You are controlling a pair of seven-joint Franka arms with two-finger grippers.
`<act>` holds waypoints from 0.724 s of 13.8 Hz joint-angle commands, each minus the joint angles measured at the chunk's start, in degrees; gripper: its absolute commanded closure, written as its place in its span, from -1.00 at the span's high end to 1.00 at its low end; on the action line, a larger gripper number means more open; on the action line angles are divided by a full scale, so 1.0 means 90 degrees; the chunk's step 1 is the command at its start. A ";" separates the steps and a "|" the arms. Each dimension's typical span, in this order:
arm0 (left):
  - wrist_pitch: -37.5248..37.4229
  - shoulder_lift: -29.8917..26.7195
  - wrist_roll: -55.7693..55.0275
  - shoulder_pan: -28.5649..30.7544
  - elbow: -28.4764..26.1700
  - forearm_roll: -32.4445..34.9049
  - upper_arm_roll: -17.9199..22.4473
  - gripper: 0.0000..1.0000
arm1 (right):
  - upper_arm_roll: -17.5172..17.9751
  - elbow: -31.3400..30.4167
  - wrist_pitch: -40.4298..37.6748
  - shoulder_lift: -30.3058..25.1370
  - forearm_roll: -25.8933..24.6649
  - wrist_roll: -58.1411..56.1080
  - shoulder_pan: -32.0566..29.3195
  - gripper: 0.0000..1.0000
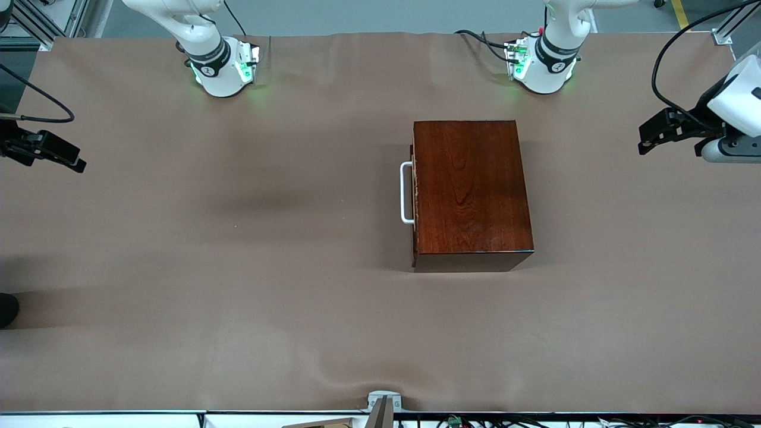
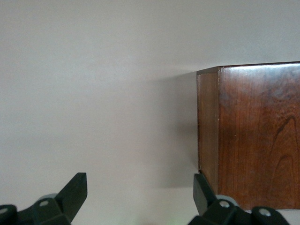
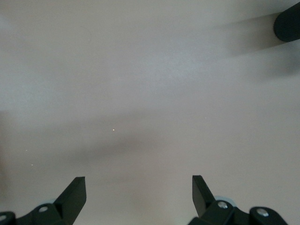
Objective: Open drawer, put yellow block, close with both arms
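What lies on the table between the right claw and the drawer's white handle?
Nothing but brown table cloth: in the front view the stretch from the right claw to the handle is bare.

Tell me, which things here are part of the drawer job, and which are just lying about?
Part of the job:
- wooden box with its drawer shut, white handle facing the right arm's end
- left hand, open, over the table's left-arm end
- right hand, open, over the right-arm end

Just lying about:
- brown table cover
- dark thing at the table's edge

No yellow block shows.

No text, label or number can be read
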 commanded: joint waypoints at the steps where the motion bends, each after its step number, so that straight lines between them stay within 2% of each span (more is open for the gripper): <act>1: -0.0099 0.0053 0.0007 0.0033 0.0107 0.0100 -0.0020 1.00 | 0.0081 -0.0045 -0.0014 -0.0110 0.0036 0.0045 -0.0104 1.00; 10: -0.0128 -0.0006 0.0124 0.0033 -0.0010 0.0100 -0.0020 1.00 | 0.0081 -0.0045 -0.0014 -0.0110 0.0036 0.0045 -0.0114 1.00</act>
